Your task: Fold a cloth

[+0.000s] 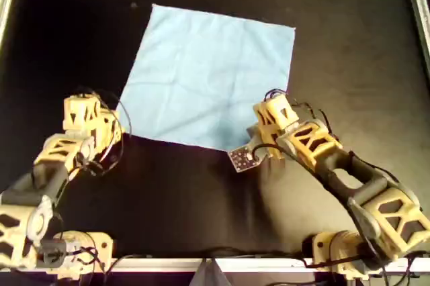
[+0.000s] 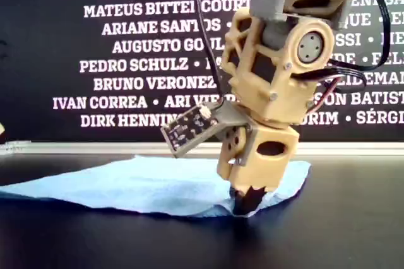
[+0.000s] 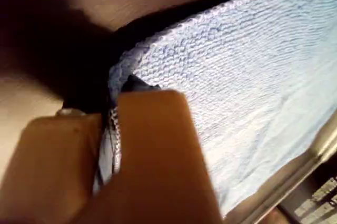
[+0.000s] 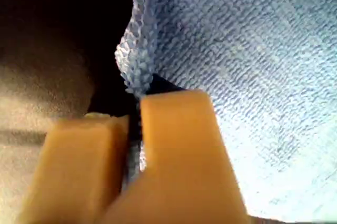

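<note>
From above, both sets of fingertips are hidden under the arms' own housings, and the wrist views do not tell me which arm is which. One arm (image 1: 84, 125) sits at the corner of the cloth (image 1: 208, 74) nearest the table's (image 1: 349, 64) front-left, the other arm (image 1: 289, 128) at its front corner.

In its wrist view, my first gripper (image 3: 112, 129) is closed tight, with a sliver of blue fabric pinched between the jaws at the cloth's edge. My second gripper (image 4: 136, 124) is likewise clamped on a bunched corner of the cloth. Both close-ups are blurred, and the fingers fill much of the frame.

The cloth lies spread flat across the middle and rear of the table. Being square, it has no real long axis. It is turned askew to the table's rim, but only slightly, one side facing the rear edge. In the exterior view the pinched corner rides slightly up off the table.
</note>
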